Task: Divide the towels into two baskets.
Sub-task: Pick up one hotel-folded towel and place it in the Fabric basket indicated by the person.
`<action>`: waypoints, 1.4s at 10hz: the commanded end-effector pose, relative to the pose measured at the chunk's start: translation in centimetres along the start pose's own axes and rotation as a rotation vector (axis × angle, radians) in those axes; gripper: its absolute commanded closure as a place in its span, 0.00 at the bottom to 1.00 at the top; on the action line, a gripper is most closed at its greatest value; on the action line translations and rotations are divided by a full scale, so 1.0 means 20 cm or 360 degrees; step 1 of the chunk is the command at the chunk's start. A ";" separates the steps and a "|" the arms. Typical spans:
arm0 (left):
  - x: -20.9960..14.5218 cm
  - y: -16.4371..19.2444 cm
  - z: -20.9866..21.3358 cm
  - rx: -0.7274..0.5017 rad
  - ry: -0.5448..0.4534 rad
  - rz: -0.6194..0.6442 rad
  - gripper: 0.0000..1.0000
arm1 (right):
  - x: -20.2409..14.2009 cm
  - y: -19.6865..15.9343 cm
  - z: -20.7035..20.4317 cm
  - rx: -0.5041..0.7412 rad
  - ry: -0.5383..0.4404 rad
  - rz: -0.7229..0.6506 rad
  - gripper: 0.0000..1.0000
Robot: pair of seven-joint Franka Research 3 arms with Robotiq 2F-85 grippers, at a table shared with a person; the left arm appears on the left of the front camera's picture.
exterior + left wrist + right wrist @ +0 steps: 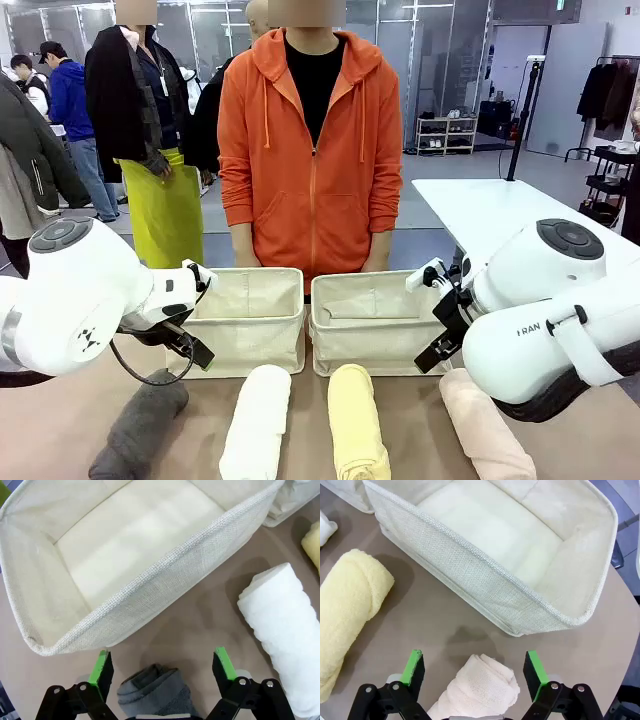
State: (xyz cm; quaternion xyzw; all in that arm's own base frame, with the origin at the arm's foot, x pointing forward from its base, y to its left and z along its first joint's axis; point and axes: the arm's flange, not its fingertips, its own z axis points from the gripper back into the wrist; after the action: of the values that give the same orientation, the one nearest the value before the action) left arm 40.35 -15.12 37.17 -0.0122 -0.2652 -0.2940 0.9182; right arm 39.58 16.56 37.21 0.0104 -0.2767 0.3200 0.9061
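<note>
- You have the table [412,425] running across to a person [310,150] in an orange hoodie, who stands at the far edge.
- Two cream baskets sit side by side in front of that person. The left basket [250,325] and the right basket [368,338] are both upright with nothing in them.
- Four rolled towels lie in a row on your side of the baskets: the dark grey towel [140,425], white towel [257,420], pale yellow towel [355,425] and pale pink towel [488,430].
- Your left gripper [161,659] hangs over the grey roll's end, its jaws spread wide and holding nothing.
- Your right gripper [475,661] is the same over the pink roll's end, wide apart and gripping nothing.
</note>
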 end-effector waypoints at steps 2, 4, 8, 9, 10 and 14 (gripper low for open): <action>0.00 0.00 0.00 0.0000 0.0000 -0.0001 0.00 | 0.00 0.00 0.00 0.0000 0.0000 0.0000 0.00; 0.00 0.00 0.00 0.0000 0.0000 -0.0001 0.00 | 0.00 0.00 0.00 0.0000 0.0000 0.0000 0.00; 0.00 0.00 0.00 0.0000 0.0000 -0.0001 0.00 | 0.00 0.00 0.00 0.0000 0.0000 0.0000 0.00; 0.00 0.00 0.00 0.0000 0.0000 -0.0001 0.00 | 0.00 0.00 0.00 0.0000 0.0000 0.0000 0.00; 0.00 0.00 0.00 -0.0001 0.0000 -0.0002 0.00 | 0.00 0.00 0.00 -0.0002 0.0000 0.0000 0.00; 0.11 0.03 0.30 -0.0209 0.0034 0.0070 0.00 | 0.11 -0.04 0.27 0.0219 0.0031 -0.0060 0.00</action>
State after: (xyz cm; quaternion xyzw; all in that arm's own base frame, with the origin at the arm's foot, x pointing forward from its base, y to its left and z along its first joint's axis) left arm 39.45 -16.24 41.16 -0.0522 -0.2537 -0.2858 0.9226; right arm 39.05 17.33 40.99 0.0463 -0.2650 0.3087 0.9123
